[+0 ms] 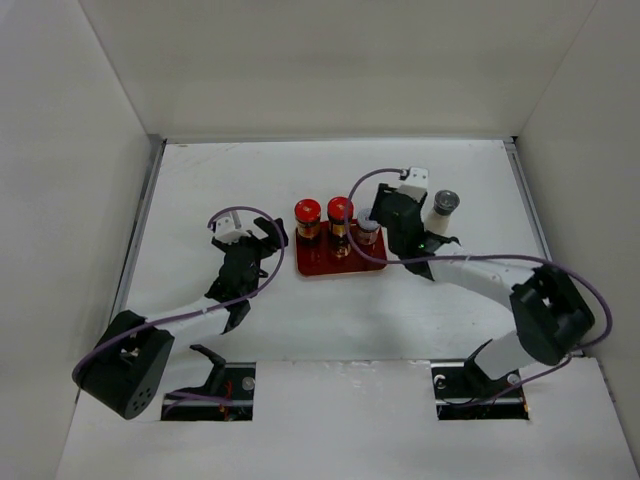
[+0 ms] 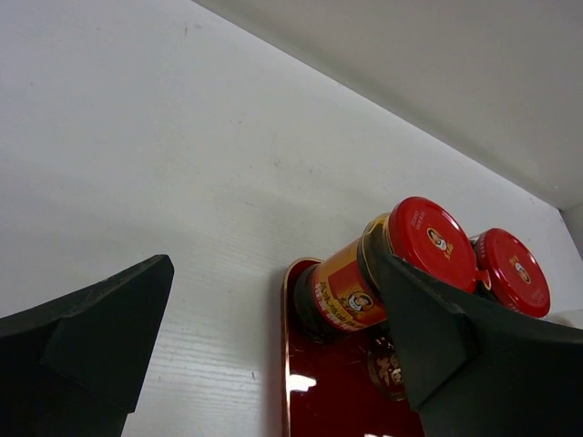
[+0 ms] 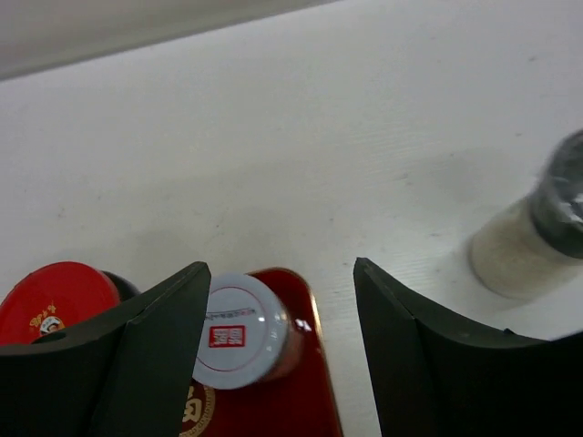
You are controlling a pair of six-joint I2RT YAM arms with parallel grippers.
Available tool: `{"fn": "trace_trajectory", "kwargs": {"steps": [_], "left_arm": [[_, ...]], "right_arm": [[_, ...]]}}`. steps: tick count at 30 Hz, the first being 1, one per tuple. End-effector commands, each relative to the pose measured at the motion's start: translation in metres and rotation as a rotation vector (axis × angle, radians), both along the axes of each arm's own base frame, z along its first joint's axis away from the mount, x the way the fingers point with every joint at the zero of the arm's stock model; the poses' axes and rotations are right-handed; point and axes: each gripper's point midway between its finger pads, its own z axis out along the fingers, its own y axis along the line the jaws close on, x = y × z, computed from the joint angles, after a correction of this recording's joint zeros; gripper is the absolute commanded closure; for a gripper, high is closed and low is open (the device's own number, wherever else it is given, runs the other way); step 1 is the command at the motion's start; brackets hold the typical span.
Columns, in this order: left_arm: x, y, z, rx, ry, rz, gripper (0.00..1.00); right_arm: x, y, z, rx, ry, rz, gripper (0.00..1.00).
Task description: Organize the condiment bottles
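While both grippers stand open and empty, three jars sit on the red tray [image 1: 325, 268]: one red-capped jar [image 1: 307, 212], a second red-capped jar [image 1: 340, 210] just beside it, and a white-capped jar [image 3: 239, 330] at the tray's right end. Left gripper [image 1: 268, 236] hovers just left of the tray. Right gripper [image 3: 278, 269] hangs near the white-capped jar. The dark-capped jar [image 1: 444, 206] stands on the table [image 1: 230, 180], apart to the right.

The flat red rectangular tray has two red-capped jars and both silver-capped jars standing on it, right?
Not both: the red tray holds two red-capped jars and one silver-capped jar; the other grey-capped jar stands on the table beside it, per the top external view.
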Motion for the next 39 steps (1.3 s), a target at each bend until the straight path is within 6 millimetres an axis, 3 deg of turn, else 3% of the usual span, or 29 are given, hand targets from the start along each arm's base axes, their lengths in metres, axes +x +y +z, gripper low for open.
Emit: {"fn": "trace_trajectory", "kwargs": {"steps": [1, 4, 7, 8, 10, 13, 17, 20, 31, 36, 39], "left_arm": [[-0.002, -0.002, 0.017, -0.046, -0.061, -0.014, 0.03], [-0.001, -0.003, 0.016, -0.048, -0.059, -0.017, 0.11], [-0.003, -0.011, 0.018, -0.054, -0.064, -0.042, 0.24], [-0.002, -0.011, 0.018, -0.054, -0.064, -0.043, 0.27], [-0.002, -0.011, 0.017, -0.053, -0.063, -0.042, 0.29], [-0.004, -0.010, 0.020, -0.063, -0.072, -0.045, 0.29], [-0.003, -0.008, 0.014, -0.067, -0.058, -0.035, 0.25], [-0.003, -0.010, 0.016, -0.078, -0.059, -0.047, 0.24], [-0.003, -0.013, 0.013, -0.083, -0.050, -0.059, 0.20], [-0.003, -0.015, 0.013, -0.084, -0.051, -0.063, 0.19], [-0.002, -0.013, 0.011, -0.080, -0.046, -0.056, 0.17]], "right_arm": [[-0.017, -0.037, 0.030, 0.049, -0.096, -0.108, 0.38], [-0.038, -0.059, 0.050, 0.030, -0.127, -0.133, 0.64], [-0.061, -0.090, 0.054, -0.028, -0.116, -0.217, 0.66], [-0.069, -0.105, 0.053, -0.053, -0.105, -0.264, 0.60], [-0.082, -0.126, 0.049, -0.086, -0.078, -0.326, 0.35], [-0.099, -0.145, 0.032, -0.098, -0.010, -0.369, 0.11], [-0.111, -0.155, -0.008, -0.052, 0.104, -0.382, 0.01], [-0.111, -0.157, -0.028, 0.005, 0.148, -0.369, 0.00], [-0.092, -0.149, -0.046, 0.071, 0.173, -0.312, 0.12], [-0.084, -0.149, -0.051, 0.058, 0.178, -0.320, 0.30], [-0.080, -0.151, -0.038, 0.026, 0.152, -0.330, 0.44]]}}
